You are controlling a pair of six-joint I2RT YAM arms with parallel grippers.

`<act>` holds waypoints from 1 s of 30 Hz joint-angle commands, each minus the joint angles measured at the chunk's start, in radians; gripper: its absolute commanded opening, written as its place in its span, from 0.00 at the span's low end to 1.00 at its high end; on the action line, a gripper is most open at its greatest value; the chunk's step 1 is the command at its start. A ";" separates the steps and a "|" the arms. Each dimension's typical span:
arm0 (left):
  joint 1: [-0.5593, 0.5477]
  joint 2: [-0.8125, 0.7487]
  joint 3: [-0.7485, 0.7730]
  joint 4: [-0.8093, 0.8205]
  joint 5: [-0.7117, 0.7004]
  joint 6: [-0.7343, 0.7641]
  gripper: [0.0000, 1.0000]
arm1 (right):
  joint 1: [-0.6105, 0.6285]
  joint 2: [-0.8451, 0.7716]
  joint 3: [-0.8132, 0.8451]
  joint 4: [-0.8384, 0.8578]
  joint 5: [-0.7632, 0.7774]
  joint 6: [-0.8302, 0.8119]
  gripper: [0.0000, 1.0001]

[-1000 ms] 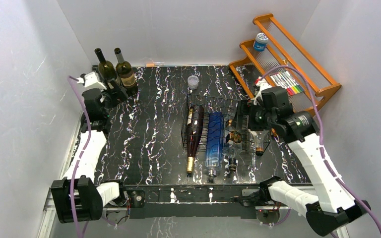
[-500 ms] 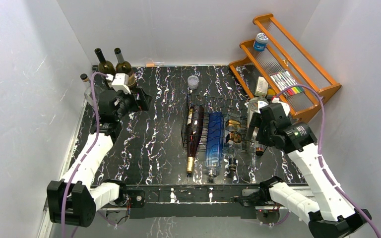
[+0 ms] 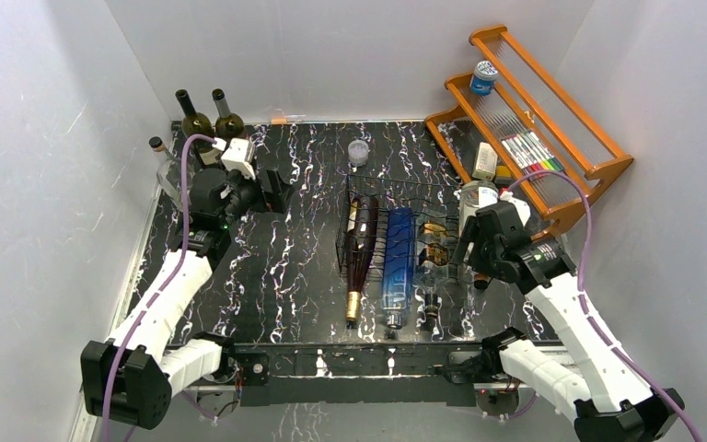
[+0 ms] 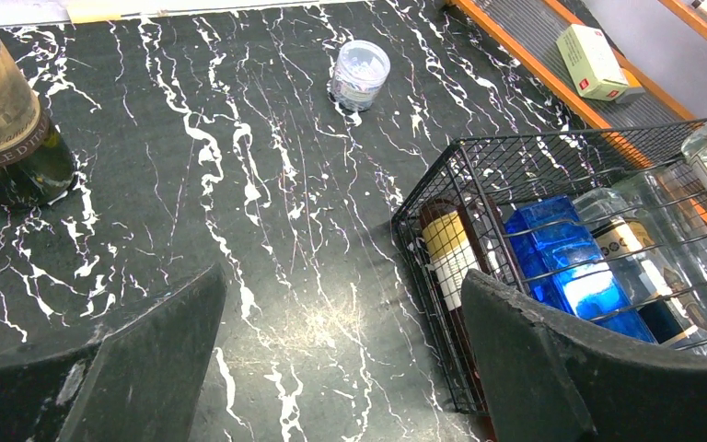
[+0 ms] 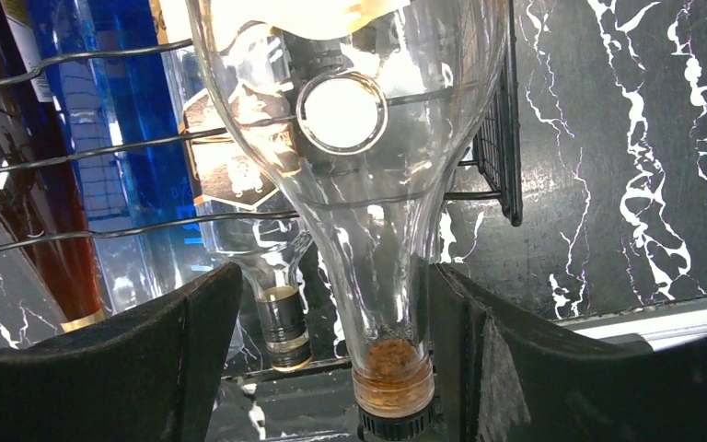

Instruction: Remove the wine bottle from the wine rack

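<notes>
Necks of four bottles point toward the near edge of the black marbled table [image 3: 276, 276], all lying side by side in the wine rack [image 3: 345, 235]. At the rack's right end the right gripper [image 5: 331, 276] straddles the neck of the clear wine bottle [image 5: 368, 230], just above its brown stopper. Its jaws are parted and not clenched: the right finger sits against the glass, while a gap shows between the left finger and the neck. The bottle rests in the rightmost cradle, its base toward the back. Beside it, going left, lie a clear bottle with a dark label [image 3: 434, 262], a blue bottle [image 3: 399, 258] and a dark red bottle [image 3: 361, 244]. Further back and well to the left of the rack, the left gripper [image 4: 341, 281] hangs above bare tabletop with its jaws spread wide, grasping nothing. Behind the rack stands a small clear jar [image 3: 358, 151]. Two green bottles [image 3: 193, 120] stand upright in the far left corner, and an orange wooden shelf [image 3: 598, 170] leans along the far right wall.
</notes>
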 commanded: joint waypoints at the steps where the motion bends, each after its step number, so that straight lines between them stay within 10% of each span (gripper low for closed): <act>1: -0.017 -0.033 0.027 0.002 -0.007 0.013 0.98 | -0.002 0.009 -0.041 0.075 0.004 0.038 0.80; 30: -0.049 -0.028 0.008 0.008 -0.057 0.000 0.98 | -0.002 -0.241 -0.127 0.392 -0.117 0.087 0.09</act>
